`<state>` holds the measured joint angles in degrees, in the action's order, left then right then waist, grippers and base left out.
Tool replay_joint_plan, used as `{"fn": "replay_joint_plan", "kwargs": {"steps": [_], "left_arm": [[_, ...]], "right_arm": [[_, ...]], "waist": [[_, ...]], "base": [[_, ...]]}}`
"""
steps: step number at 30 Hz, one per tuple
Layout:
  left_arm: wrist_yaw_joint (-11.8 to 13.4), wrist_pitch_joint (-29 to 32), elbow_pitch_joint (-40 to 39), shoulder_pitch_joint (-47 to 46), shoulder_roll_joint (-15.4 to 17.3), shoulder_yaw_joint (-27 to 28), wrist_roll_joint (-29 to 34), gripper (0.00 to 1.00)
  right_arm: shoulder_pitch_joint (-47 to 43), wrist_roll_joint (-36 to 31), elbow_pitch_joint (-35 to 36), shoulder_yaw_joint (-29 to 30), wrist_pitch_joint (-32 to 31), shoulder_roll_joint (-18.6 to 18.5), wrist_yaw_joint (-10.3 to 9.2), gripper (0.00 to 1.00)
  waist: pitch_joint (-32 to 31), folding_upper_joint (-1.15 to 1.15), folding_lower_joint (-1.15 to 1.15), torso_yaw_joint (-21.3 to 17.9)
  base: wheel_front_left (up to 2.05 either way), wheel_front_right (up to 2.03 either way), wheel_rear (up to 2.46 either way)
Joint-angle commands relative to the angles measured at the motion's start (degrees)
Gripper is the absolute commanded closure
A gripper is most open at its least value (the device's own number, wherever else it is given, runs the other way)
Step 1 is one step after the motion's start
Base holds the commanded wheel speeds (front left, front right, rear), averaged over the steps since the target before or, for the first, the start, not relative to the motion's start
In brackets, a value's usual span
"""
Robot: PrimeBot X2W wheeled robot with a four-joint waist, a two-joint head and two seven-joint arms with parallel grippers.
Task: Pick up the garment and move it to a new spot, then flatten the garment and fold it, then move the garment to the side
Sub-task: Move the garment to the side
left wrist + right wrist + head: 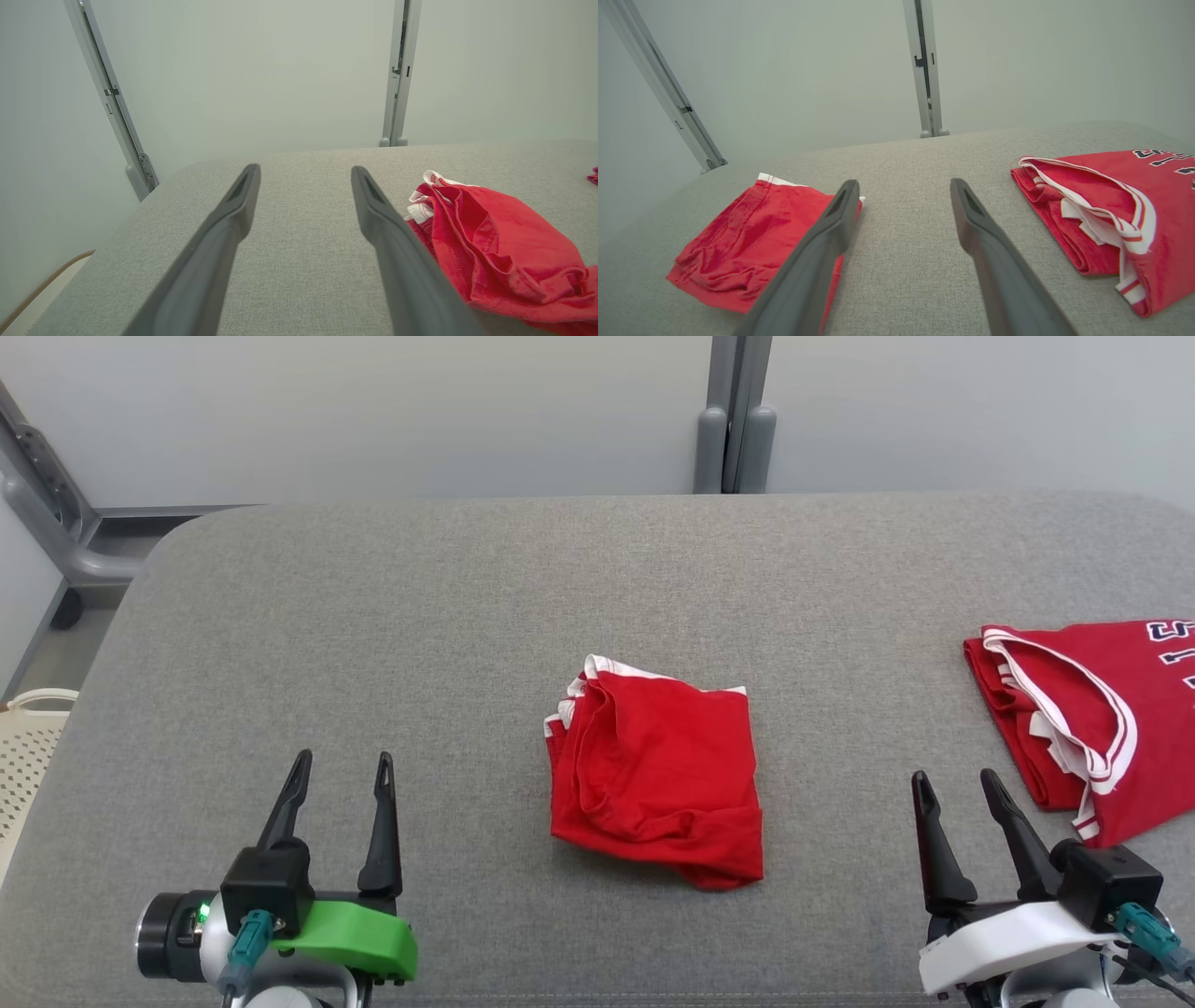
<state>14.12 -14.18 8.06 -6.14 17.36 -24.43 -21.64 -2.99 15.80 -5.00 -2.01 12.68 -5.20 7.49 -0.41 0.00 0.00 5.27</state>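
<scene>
A red garment [655, 767] with white trim lies folded into a rough square at the middle of the grey table [448, 616]. It also lies at the right of the left wrist view, garment [495, 252], and at the left of the right wrist view, garment [752, 238]. My left gripper [342, 767] stands open near the front left, well clear of the garment. My right gripper [954, 782] stands open at the front right, with nothing between its fingers. Both pairs of fingers hover over bare table, left gripper [304, 171] and right gripper [903, 185].
A second red jersey [1092, 719] with white trim and dark lettering lies folded at the table's right edge, close to my right gripper. A pale perforated basket [28, 747] stands off the table's left side. Grey frame posts [733, 420] rise behind the far edge.
</scene>
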Motion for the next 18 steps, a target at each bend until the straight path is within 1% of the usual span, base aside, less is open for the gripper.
{"fn": "replay_joint_plan", "kwargs": {"steps": [1,11,14,18], "left_arm": [[0.33,0.06,0.2,0.69,0.32,-0.11,0.11,0.0],[0.3,0.05,0.46,-0.14,0.2,-0.58,-0.11,0.0],[-0.02,0.28,0.49,-0.86,-0.01,-1.04,-0.07,0.0],[-0.58,0.35,0.52,-1.78,-0.76,-1.7,-0.37,0.0]], "right_arm": [[-0.64,-0.32,0.31,0.33,-0.3,-0.07,0.0,0.0],[-1.27,0.3,-0.42,-0.15,-1.49,-0.03,0.0,0.0],[-0.32,1.73,-2.11,-1.25,-3.07,-0.65,0.0,0.0],[1.62,3.73,-6.05,-3.33,-5.1,-2.87,0.0,0.0]], "waist": [[-0.1,0.0,0.0,0.14],[-0.41,0.0,0.0,0.76],[-0.31,0.0,0.0,1.71],[0.34,0.0,0.0,4.15]], "base": [[0.0,0.0,0.0],[0.0,0.0,0.0],[0.0,0.0,0.0],[0.0,0.0,0.0]]}}
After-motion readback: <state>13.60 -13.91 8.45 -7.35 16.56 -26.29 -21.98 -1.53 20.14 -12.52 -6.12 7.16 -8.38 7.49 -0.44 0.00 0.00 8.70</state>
